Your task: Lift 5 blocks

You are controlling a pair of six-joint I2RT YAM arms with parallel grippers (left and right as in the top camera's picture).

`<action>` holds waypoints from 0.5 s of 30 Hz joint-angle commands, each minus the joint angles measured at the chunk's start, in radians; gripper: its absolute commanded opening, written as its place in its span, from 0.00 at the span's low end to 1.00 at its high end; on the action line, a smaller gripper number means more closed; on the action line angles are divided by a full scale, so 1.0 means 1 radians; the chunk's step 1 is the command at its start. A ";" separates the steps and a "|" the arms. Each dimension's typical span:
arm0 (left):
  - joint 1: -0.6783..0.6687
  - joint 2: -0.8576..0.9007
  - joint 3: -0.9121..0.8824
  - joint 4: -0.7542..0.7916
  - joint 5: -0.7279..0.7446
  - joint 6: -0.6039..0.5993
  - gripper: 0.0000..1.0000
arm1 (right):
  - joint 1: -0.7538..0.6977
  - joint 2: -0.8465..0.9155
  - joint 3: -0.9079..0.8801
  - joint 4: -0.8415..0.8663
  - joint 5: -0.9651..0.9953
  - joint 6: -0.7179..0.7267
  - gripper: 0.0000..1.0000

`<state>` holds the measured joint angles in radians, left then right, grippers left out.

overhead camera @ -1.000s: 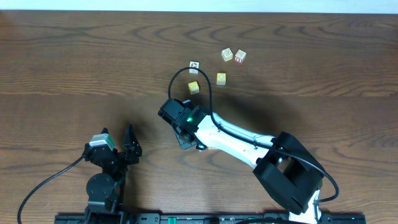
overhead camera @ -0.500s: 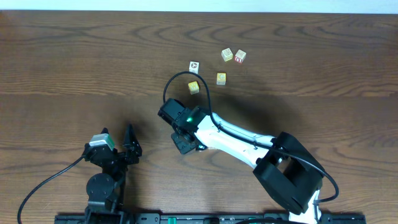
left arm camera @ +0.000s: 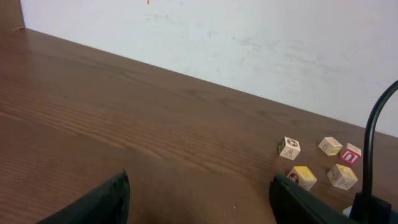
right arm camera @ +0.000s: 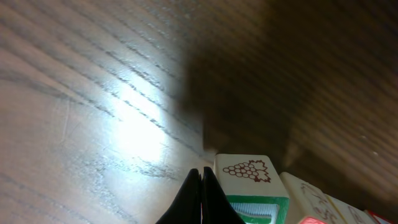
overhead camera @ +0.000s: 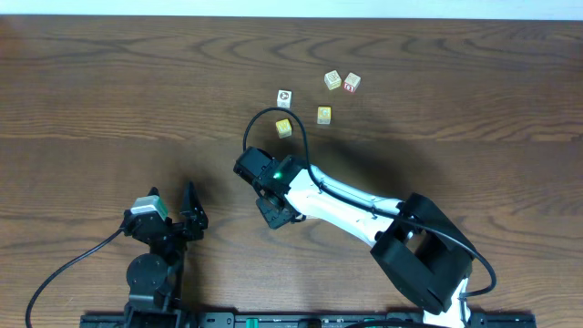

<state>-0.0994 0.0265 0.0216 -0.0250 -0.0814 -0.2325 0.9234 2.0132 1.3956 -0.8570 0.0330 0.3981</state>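
Found the right gripper (right arm camera: pixel 200 182) shut tight, tips pressed together on nothing. Spotted a grape-printed block (right arm camera: pixel 247 171) with a green face just beside those tips on the table (right arm camera: pixel 81 93); could not tell whether touching. Made out more blocks (right arm camera: pixel 305 198) in a row behind it, cropped at the frame's edge. From overhead, noted a loose group well beyond the arm (overhead camera: pixel 346 196): a whitish block (overhead camera: pixel 285 96), a pale block (overhead camera: pixel 332 80) just beside a red-faced block (overhead camera: pixel 352 83), and two yellow cubes (overhead camera: pixel 284 128) nearer the arm. Saw the left gripper (left arm camera: pixel 199 200) spread wide and empty, well apart from everything. Compared with a second before, found the right gripper shifted slightly toward the near edge; found the group and the left gripper unmoved.
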 commanded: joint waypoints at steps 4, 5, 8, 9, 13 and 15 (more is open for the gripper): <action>-0.001 -0.001 -0.018 -0.042 -0.016 0.002 0.72 | 0.007 0.001 -0.005 0.008 0.048 0.035 0.01; -0.001 -0.001 -0.018 -0.042 -0.016 0.002 0.72 | 0.007 0.001 -0.005 0.011 0.048 0.035 0.01; -0.001 -0.001 -0.018 -0.042 -0.016 0.002 0.72 | 0.007 0.001 -0.005 0.023 0.049 0.041 0.01; -0.001 -0.001 -0.018 -0.042 -0.016 0.002 0.72 | 0.007 0.001 -0.005 0.026 0.048 0.046 0.01; -0.001 -0.001 -0.018 -0.042 -0.017 0.002 0.72 | 0.007 0.001 -0.005 0.034 0.057 0.080 0.01; -0.001 -0.001 -0.018 -0.042 -0.016 0.002 0.72 | 0.007 0.001 -0.005 0.032 0.075 0.104 0.01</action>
<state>-0.0994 0.0265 0.0216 -0.0250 -0.0814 -0.2321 0.9234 2.0132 1.3956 -0.8253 0.0719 0.4519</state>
